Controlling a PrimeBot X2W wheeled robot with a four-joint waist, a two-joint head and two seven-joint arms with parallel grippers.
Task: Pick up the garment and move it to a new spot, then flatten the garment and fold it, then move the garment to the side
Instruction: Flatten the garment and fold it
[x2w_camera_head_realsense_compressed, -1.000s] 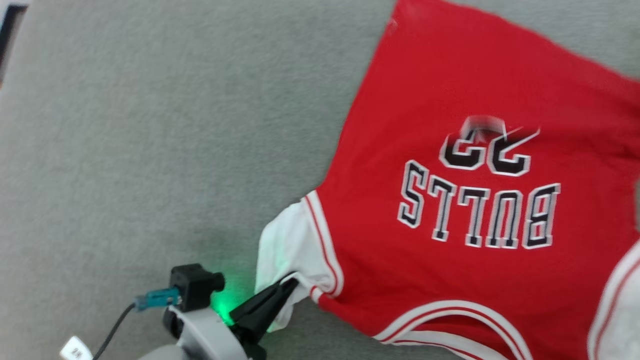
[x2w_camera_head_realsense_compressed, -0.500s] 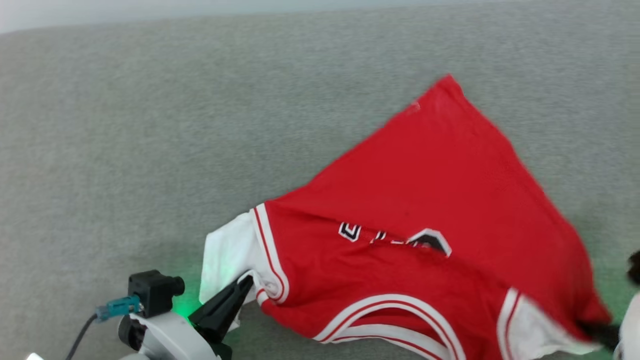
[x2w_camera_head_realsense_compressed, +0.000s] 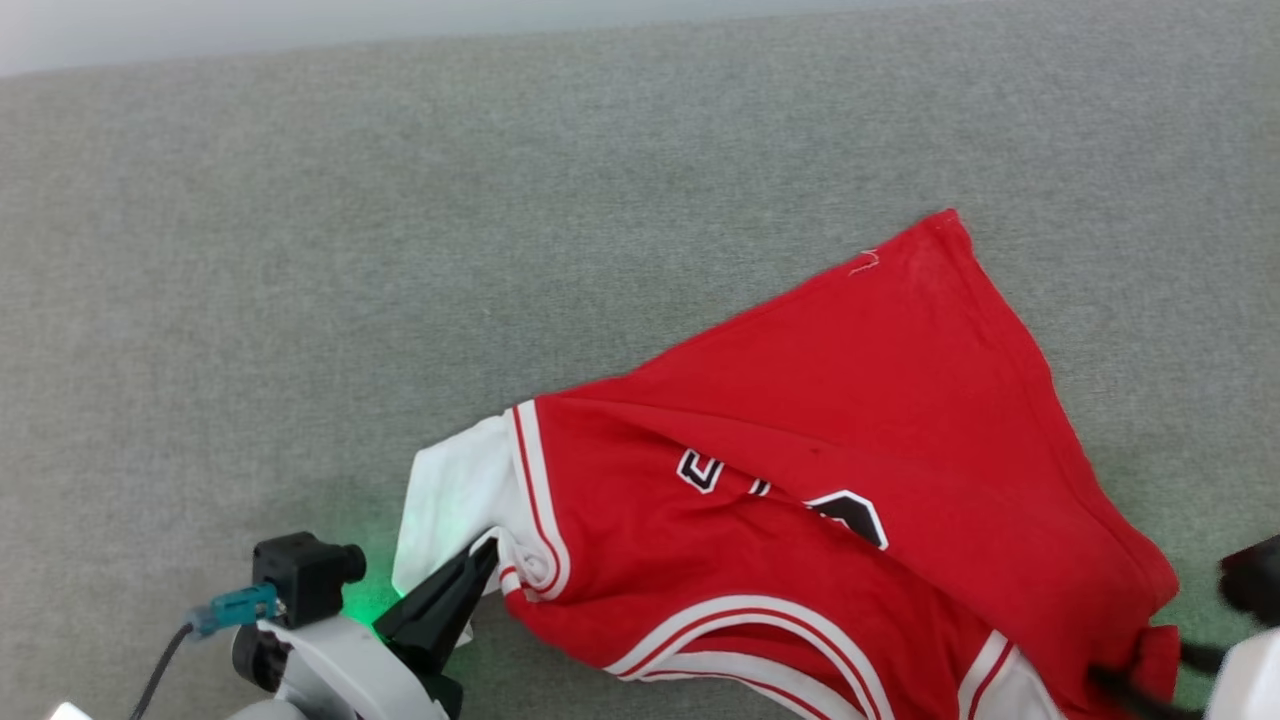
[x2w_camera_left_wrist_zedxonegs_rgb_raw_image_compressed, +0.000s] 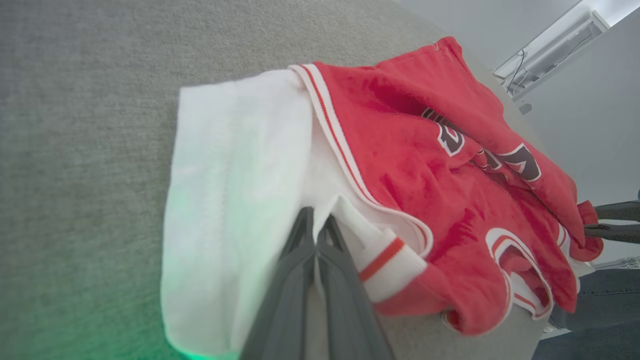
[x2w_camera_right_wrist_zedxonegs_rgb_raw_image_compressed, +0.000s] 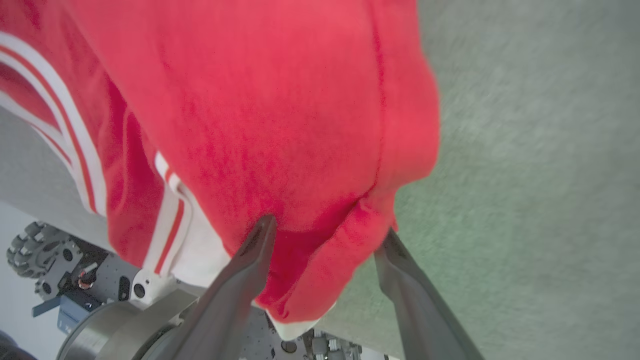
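Grey, felt-like cloth covers the bench (x2w_camera_head_realsense_compressed: 300, 250), with a pale wall (x2w_camera_head_realsense_compressed: 300, 18) beyond its far edge, and the red garment (x2w_camera_head_realsense_compressed: 850, 420) lies rumpled on its near right part. The left end effector (x2w_camera_head_realsense_compressed: 478, 568) is pressed together, pinching the garment's white sleeve. The right end effector (x2w_camera_right_wrist_zedxonegs_rgb_raw_image_compressed: 327, 225) stands spread, a red corner bunched between its fingers.

The place looks like a robotics lab or test room. A wide table (x2w_camera_head_realsense_compressed: 400, 200) is covered in plain grey felt, with bare pale walls (x2w_camera_left_wrist_zedxonegs_rgb_raw_image_compressed: 595, 130) to the right. A mounted rail (x2w_camera_left_wrist_zedxonegs_rgb_raw_image_compressed: 555, 45) trails loose cables, and exposed wheeled machinery (x2w_camera_right_wrist_zedxonegs_rgb_raw_image_compressed: 30, 250) sits below the table's near edge.
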